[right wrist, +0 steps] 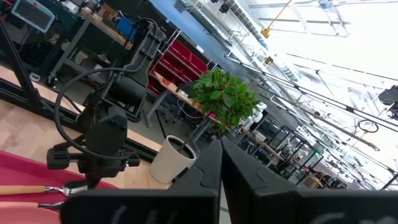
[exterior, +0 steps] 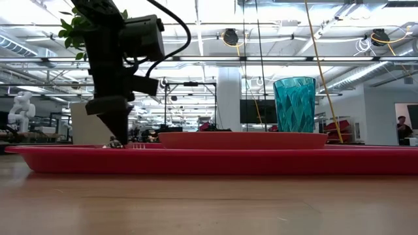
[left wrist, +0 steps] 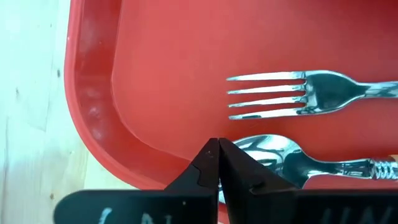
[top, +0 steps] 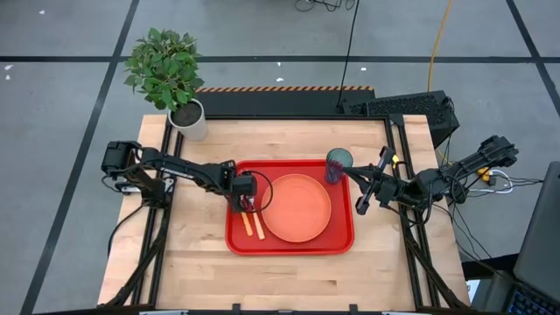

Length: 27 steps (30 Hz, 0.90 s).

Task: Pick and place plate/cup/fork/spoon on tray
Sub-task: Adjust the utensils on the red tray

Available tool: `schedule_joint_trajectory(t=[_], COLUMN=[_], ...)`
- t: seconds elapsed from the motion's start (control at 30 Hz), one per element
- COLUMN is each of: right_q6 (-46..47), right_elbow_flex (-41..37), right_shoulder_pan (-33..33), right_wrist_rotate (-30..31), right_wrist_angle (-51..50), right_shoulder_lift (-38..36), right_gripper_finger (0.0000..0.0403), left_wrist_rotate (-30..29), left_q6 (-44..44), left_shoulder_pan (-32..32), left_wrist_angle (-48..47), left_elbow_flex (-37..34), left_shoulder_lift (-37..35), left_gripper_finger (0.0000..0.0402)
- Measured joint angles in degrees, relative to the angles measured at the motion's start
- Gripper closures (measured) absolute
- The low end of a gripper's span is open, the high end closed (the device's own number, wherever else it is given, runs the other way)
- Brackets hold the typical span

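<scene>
Plate, cup, fork and spoon all sit on tray, task looks done; left gripper closed and empty just over spoon bowl, right gripper closed and empty beside tray.

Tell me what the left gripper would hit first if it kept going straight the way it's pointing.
Probably the shiny silver bowl of the orange-handled spoon, lying on the bright red plastic tray. The left gripper, jaws shut, points down right at the bowl's edge; depth is unclear.
</scene>
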Motion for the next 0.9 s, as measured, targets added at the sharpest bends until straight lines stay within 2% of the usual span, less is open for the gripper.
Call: schedule_joint_trajectory(t=[0.9], right_q6=[0.00], right_elbow_flex=[0.00], right_shoulder_pan=[0.00], right_wrist_rotate=[0.00], right_wrist_angle=[0.00], right_shoulder_lift=[0.02], right_gripper_finger=[0.0403], left_wrist_rotate=[0.24], left_q6=[2.90], left_shoulder_pan=[0.16], left_wrist_angle=[7.31], left_elbow_flex=[-0.17], left_shoulder_lift=[0.46], left_gripper_finger=[0.0393])
